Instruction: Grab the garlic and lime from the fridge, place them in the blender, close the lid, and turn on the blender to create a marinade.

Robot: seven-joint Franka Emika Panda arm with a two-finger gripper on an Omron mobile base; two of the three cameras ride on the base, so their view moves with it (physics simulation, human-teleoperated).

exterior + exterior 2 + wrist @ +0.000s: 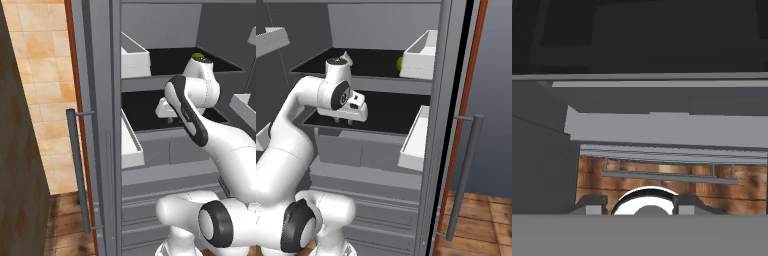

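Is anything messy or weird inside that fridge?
Nothing stands out. The fridge is open, its black shelves and white bins look tidy, and the lime sits on the upper shelf beside a bin. No spills or damage show.

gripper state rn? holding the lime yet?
Gripper: empty, pointing down in front of the fridge's middle shelf; it is open. Lime sits on the upper shelf beside a white bin.
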